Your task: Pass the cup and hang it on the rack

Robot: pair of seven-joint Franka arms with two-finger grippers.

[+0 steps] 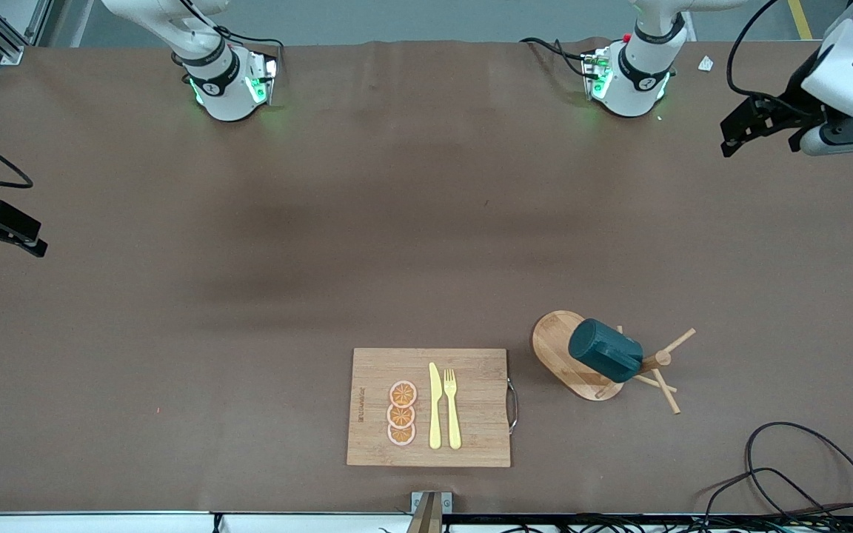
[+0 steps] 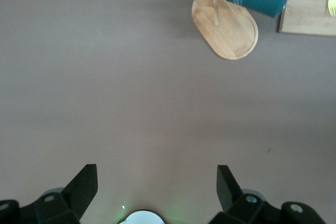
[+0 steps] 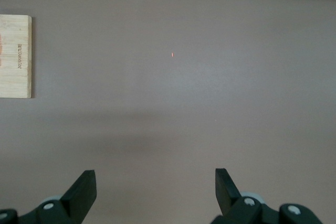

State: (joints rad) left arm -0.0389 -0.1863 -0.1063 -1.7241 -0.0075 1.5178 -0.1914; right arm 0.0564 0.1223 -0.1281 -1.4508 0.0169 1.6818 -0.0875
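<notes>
cup (image 1: 606, 350) hangs tilted on the rack (image 1: 573, 357), its closed bottom pointing up toward the front camera, dark teal against the pale wood. rack stands on the desk (image 1: 249, 296) toward the left arm's end, its oval base flat on the brown surface and thin pegs sticking out from the post past the cup. just beside it, toward the right arm's end, lies a bamboo cutting board (image 1: 429, 406) carrying three orange slices (image 1: 402, 413), a yellow knife (image 1: 435, 406) and a yellow fork (image 1: 452, 407).

left hand (image 2: 156, 182) hovers over bare desk at the left arm's end, well apart from the rack, fingers spread wide and holding nothing. right hand (image 3: 155, 184) waits over bare desk at the right arm's end, fingers equally wide, also empty. loose black cables (image 1: 789, 474) lie at the desk corner nearest the front camera, at the left arm's end.
</notes>
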